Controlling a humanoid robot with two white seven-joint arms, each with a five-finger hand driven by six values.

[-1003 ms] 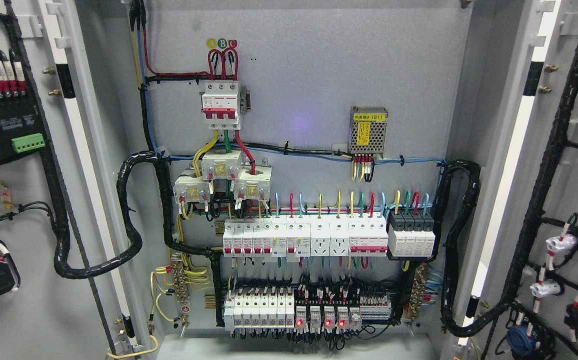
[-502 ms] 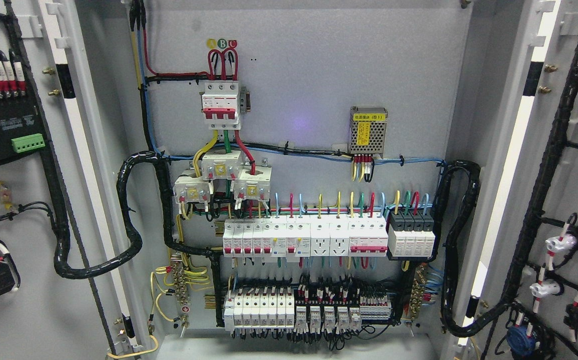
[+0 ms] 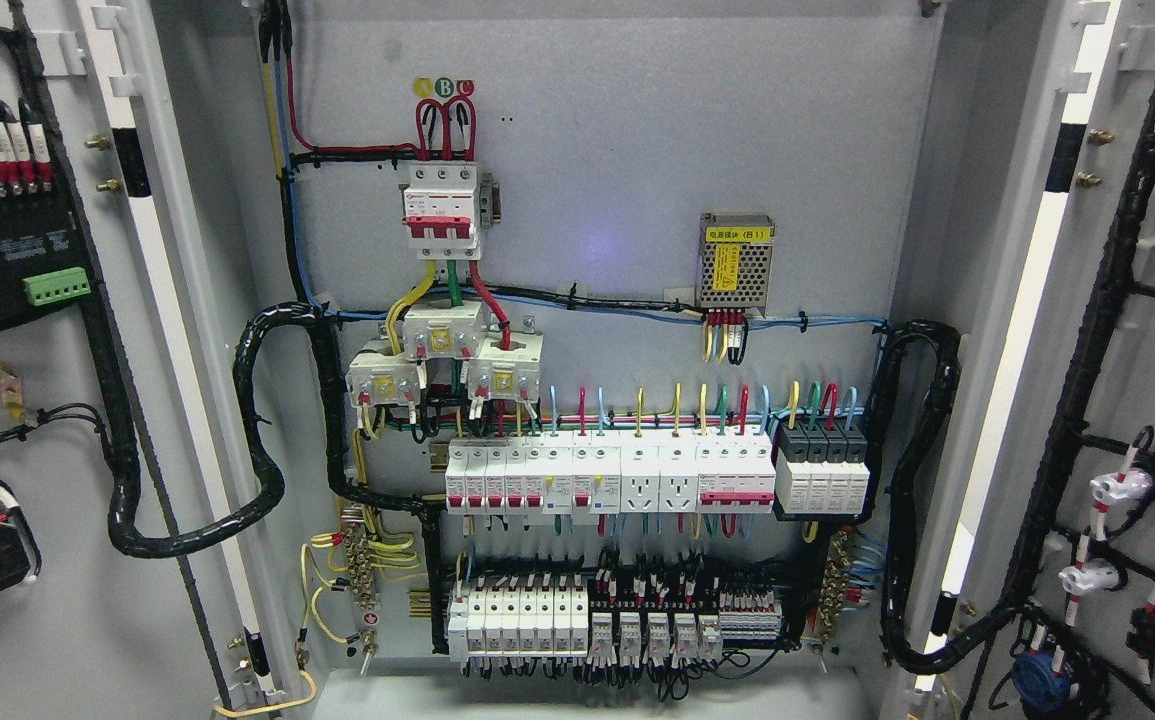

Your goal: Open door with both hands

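Observation:
A grey electrical cabinet fills the head view with both doors swung wide. The left door (image 3: 57, 420) shows its inner face at the picture's left, with black modules and a wire loom on it. The right door (image 3: 1147, 380) stands at the picture's right, its inner face carrying black cable runs and white connectors. Between them the back panel (image 3: 617, 180) holds a red-and-white main breaker (image 3: 443, 205), rows of white breakers (image 3: 607, 478) and a small meshed power supply (image 3: 735, 263). Neither of my hands nor arms shows in the picture.
Thick black cable bundles (image 3: 267, 430) loop from the cabinet to each door. A lower row of breakers and relays (image 3: 587, 620) sits above the cabinet floor (image 3: 587, 695). White-and-black strips run along both door edges.
The red lamps on the lower relays, lit one second ago, are now dark. Doors and camera have not moved.

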